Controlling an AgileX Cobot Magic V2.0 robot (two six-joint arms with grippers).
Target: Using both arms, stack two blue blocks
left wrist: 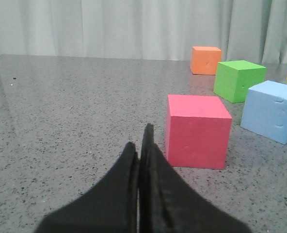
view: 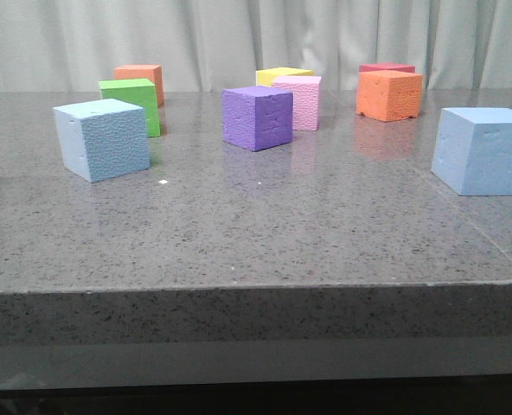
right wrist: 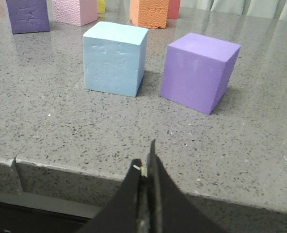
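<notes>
Evidently nothing is grasped yet: from left to right I see my left end effector (left wrist: 142,145) pressed together behind a red cube (left wrist: 197,130), one blue block (view: 101,138) at table (view: 256,233) left, its twin (view: 484,150) far right, and my right end effector (right wrist: 147,165) likewise closed, empty, facing that twin.

- The surface (view: 265,233) is grey speckled stone, glossy, with a thick front edge.
- Left blue block (view: 101,139) sits near the left side; the right blue block (view: 484,150) sits at the far right — well apart.
- Between them, further back: a purple cube (view: 257,118) just beside a pink cube (view: 299,102).
- Green cube (view: 132,104) just behind the left blue block.
- Orange cube (view: 388,94) back right.
</notes>
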